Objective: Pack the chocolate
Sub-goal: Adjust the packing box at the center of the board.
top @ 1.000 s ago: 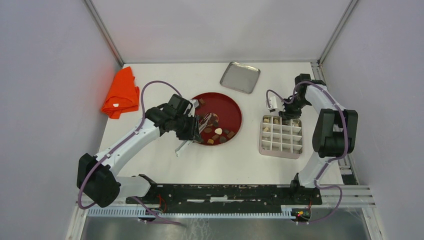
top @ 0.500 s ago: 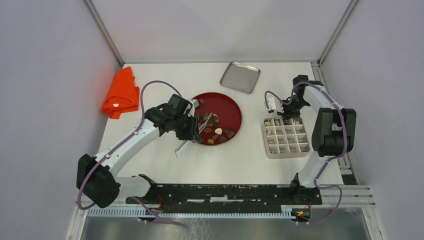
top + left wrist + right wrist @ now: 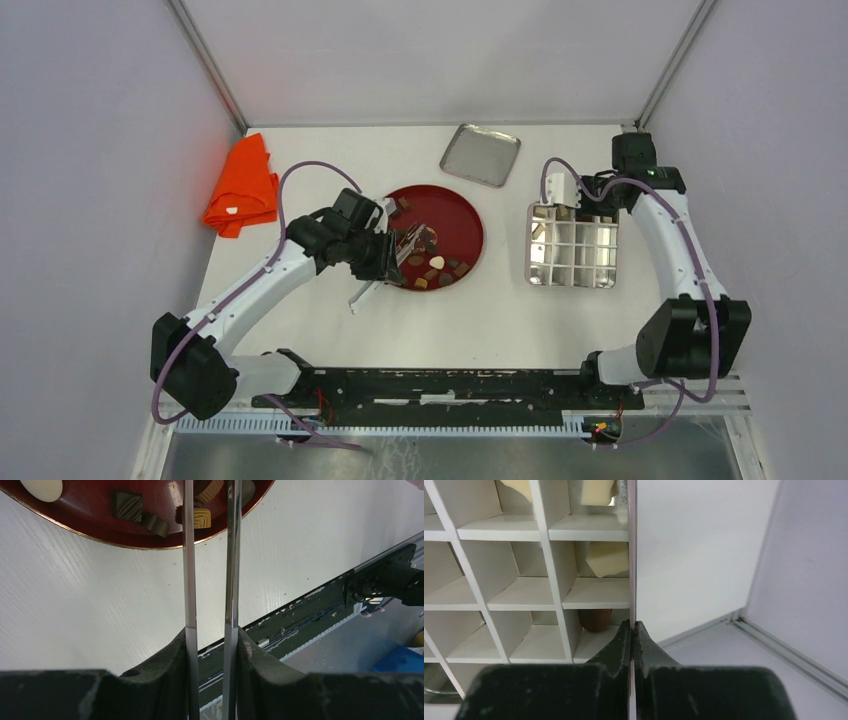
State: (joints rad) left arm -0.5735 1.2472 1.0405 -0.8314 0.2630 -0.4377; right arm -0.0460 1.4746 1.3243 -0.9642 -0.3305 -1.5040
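**A:** From above, where's the chocolate (image 3: 437, 262)?

**B:** Dark, tan and cream pieces lie crowded on the near-left part of the red plate (image 3: 462, 215), mid-bench (image 3: 450, 320). The left claw (image 3: 405, 247) hangs over that same side of the plate.

**A:** And the right side?

**B:** A white compartment box (image 3: 572, 250) sits to the right of the plate, well apart from it. The right claw (image 3: 578, 203) is at the box's far edge. An orange cloth (image 3: 243, 187) lies far left, and a metal tray (image 3: 480, 154) lies beyond the plate.

**A:** What does the left wrist camera give?

**B:** The left claw (image 3: 210, 510) has two long metal blades a narrow gap apart, reaching over the plate's rim (image 3: 85, 515). A ridged tan chocolate (image 3: 202, 517) lies under them, with a dark square and a cream round further left. The blade tips run off the top edge, so I can't tell whether they pinch anything.

**A:** And the right wrist?

**B:** The right claw (image 3: 632, 580) has its blades pressed together on the box's thin outer wall. The box's white dividers (image 3: 514, 530) fill the left of the view. Some of the cells nearest that wall hold cream chocolate (image 3: 606, 560) and one brown piece.
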